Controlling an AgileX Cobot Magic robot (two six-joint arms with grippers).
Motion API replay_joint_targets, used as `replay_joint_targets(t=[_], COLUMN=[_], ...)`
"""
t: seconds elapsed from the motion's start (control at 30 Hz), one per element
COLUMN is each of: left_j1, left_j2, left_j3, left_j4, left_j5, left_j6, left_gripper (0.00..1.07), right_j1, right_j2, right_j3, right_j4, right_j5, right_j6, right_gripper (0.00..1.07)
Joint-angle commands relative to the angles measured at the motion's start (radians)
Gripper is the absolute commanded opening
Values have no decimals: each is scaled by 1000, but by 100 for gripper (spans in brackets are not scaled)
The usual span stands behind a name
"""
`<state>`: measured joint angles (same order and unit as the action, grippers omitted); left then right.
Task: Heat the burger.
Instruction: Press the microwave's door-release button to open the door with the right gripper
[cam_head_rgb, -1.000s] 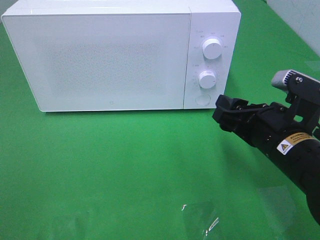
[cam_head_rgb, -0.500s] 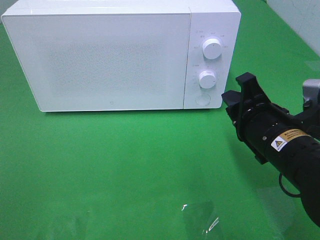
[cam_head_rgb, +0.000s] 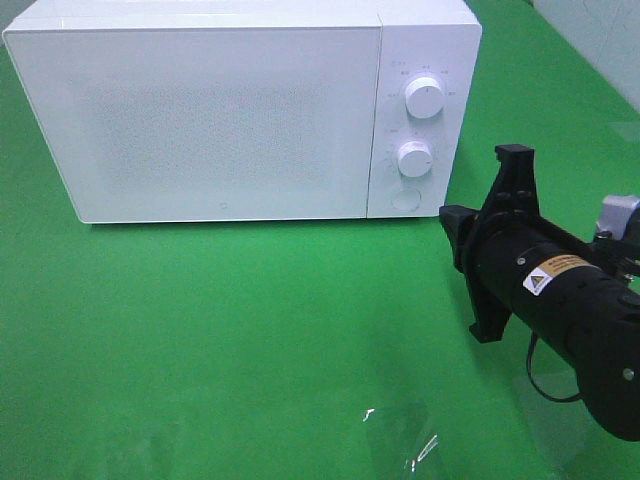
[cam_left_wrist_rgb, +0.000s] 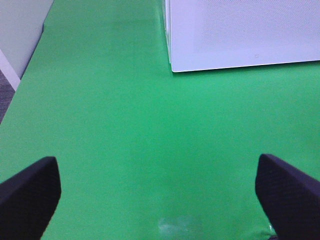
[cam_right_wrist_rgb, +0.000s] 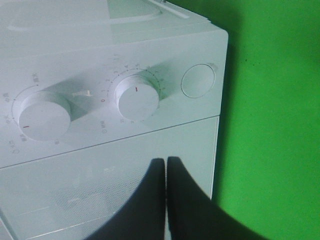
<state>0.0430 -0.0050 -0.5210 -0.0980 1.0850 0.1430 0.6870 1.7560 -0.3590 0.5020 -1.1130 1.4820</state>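
Microwave (cam_head_rgb: 220, 110) sits on the far side of the green tabletop (cam_head_rgb: 250, 330), its door (cam_head_rgb: 200, 115) shut flat. The burger shows in none of the views, so I cannot say where it is. The right pincer (cam_head_rgb: 449, 222) hangs just off the microwave's right front corner, level with the round button (cam_head_rgb: 405, 199), its black fingers pressed together on nothing. From its wrist, the tips (cam_right_wrist_rgb: 166, 161) meet below the lower knob (cam_right_wrist_rgb: 137, 97). The upper knob (cam_head_rgb: 425, 97) sits above. The left pincer (cam_left_wrist_rgb: 157, 187) is spread wide and empty over bare green, with the microwave's left corner beyond.
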Motion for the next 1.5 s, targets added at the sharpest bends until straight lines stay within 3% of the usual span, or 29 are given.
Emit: replay_joint_targets(t=[0.03, 0.33, 0.97, 1.5], left_j1=[4, 4, 4, 4], left_j2=[-6, -6, -6, -6], left_j3=[3, 3, 3, 3], left_j4=[-3, -3, -3, -3], left_j5=[-13, -13, -13, -13], left_j6=[0, 0, 0, 0], left_gripper=[98, 98, 98, 98], right_j1=[2, -8, -174, -188], right_j2=[23, 149, 323, 376], right_j3=[-33, -154, -426, -481], right_j4=[-2, 1, -63, 22], right_j5=[14, 60, 267, 243], right_j6=[13, 49, 26, -15], right_gripper=[0, 0, 0, 0])
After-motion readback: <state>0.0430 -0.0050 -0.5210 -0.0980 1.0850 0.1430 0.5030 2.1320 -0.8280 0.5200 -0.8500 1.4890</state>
